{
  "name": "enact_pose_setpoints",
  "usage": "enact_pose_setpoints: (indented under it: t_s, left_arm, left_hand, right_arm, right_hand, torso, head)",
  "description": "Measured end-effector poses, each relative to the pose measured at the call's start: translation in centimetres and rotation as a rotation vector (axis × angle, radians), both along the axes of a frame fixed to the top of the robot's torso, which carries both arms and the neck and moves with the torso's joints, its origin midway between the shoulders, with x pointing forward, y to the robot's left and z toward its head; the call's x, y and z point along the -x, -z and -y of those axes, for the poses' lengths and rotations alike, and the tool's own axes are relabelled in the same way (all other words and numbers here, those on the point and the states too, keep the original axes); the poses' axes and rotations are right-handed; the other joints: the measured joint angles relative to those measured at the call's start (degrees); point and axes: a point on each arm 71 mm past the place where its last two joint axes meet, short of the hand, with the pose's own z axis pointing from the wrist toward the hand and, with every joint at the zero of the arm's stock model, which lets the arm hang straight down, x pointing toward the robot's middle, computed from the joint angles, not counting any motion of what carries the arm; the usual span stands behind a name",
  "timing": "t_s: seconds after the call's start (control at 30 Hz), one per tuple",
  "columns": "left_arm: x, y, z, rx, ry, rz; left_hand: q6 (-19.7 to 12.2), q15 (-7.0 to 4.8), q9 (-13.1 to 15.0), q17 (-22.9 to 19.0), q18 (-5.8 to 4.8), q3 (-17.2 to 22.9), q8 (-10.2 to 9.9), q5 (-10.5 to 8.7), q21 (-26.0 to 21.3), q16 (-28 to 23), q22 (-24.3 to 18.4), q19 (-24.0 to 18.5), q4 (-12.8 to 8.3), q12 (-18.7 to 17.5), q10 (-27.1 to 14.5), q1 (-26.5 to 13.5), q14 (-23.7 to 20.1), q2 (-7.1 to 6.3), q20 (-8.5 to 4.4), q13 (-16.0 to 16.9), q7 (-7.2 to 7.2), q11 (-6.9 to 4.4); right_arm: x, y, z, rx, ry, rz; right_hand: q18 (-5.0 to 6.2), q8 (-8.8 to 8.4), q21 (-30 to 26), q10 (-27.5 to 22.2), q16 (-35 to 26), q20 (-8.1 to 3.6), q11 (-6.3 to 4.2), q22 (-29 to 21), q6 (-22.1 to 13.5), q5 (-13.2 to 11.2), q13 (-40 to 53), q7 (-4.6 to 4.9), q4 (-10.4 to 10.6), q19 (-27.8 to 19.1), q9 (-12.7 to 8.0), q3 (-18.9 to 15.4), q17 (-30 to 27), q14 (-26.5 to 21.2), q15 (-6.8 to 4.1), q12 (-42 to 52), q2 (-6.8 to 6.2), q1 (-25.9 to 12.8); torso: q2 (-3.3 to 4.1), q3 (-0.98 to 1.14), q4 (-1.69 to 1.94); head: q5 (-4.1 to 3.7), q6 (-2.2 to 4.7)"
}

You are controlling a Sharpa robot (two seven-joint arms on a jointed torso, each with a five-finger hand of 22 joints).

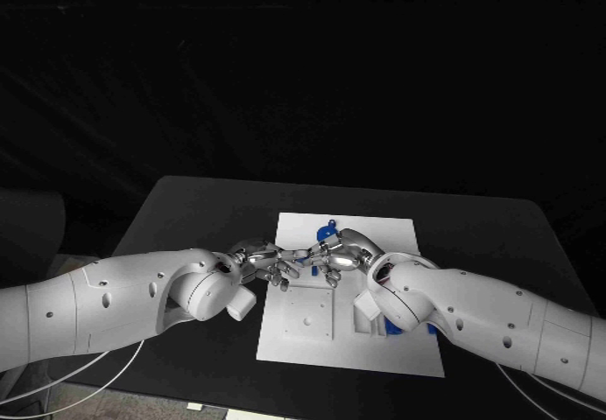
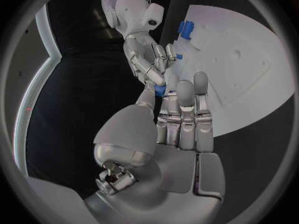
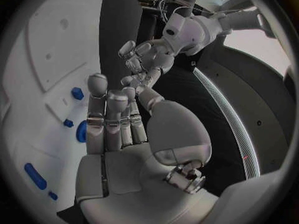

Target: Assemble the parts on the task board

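Left hand (image 1: 259,259) and right hand (image 1: 339,254) fingertips meeting over task board (image 1: 379,229), seemingly pinching a blue part (image 2: 160,90)

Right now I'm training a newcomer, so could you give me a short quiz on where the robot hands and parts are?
1. True or false: the left robot hand and right robot hand are far apart.
2. Where do they meet? A over the task board; B beyond the table; C on the floor.
3. Fill in: the small part between their fingertips is ___.
Key: 1 false; 2 A; 3 blue.
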Motion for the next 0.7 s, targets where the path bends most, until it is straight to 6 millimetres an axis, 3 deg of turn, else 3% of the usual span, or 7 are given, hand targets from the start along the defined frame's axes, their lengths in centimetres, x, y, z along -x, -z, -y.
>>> enact_pose_setpoints:
  t_s: [0.33, 0.47, 0.7]
  left_arm:
    - [0.03, -0.02, 0.05, 0.000, 0.002, 0.000]
    - [0.03, -0.04, 0.08, 0.001, 0.003, 0.001]
    - [0.03, -0.05, 0.10, 0.002, 0.004, 0.000]
  left_hand:
    - [0.00, 0.02, 0.14, 0.00, 0.00, 0.00, 0.00, -0.02, 0.05, 0.00, 0.03, 0.00, 0.00, 0.00, 0.09, 0.00, 0.02, 0.00, 0.00, 0.00, 0.00, 0.09]
    - [0.01, 0.02, 0.14, -0.01, 0.00, 0.00, 0.00, 0.03, 0.05, 0.00, 0.04, 0.00, 0.00, 0.00, 0.09, 0.00, 0.02, 0.00, 0.00, 0.00, -0.01, 0.09]
    - [0.01, 0.00, 0.14, 0.05, 0.00, 0.00, 0.00, 0.12, 0.05, 0.00, 0.04, 0.00, 0.00, 0.00, 0.09, 0.00, 0.00, 0.00, 0.00, 0.00, -0.01, 0.10]
  right_arm:
    - [-0.04, -0.01, 0.08, -0.008, 0.001, 0.003]
    - [-0.06, -0.01, 0.12, -0.012, 0.004, 0.003]
    - [-0.07, 0.00, 0.14, -0.015, 0.006, 0.003]
  right_hand:
    - [0.00, -0.41, 0.28, -0.07, 0.00, 0.00, -0.32, 0.00, 3.42, -2.29, -0.40, -1.12, -0.18, 0.00, 0.00, 0.18, 0.09, -0.20, -0.20, 0.00, 0.77, 0.80]
    - [0.00, -0.28, 0.70, 0.12, 0.00, 0.00, -0.51, 0.00, 4.28, -3.95, -0.50, -1.06, -0.47, 0.00, 0.02, 1.77, 0.27, -0.20, -0.21, 0.00, 0.97, 1.04]
    - [0.00, -0.25, 1.87, 0.55, 0.33, -0.22, -0.92, 0.00, 4.77, -4.30, 0.15, -0.99, -0.41, 0.18, 0.02, 5.04, 0.78, -0.21, -0.21, 0.00, 0.58, 0.65]
  torso:
    - [-0.02, 0.00, -0.01]
    - [-0.02, -0.01, -0.01]
    - [-0.02, -0.02, -0.01]
  head:
    - [-0.07, 0.01]
    - [-0.07, -0.02]
    - [-0.08, -0.07]
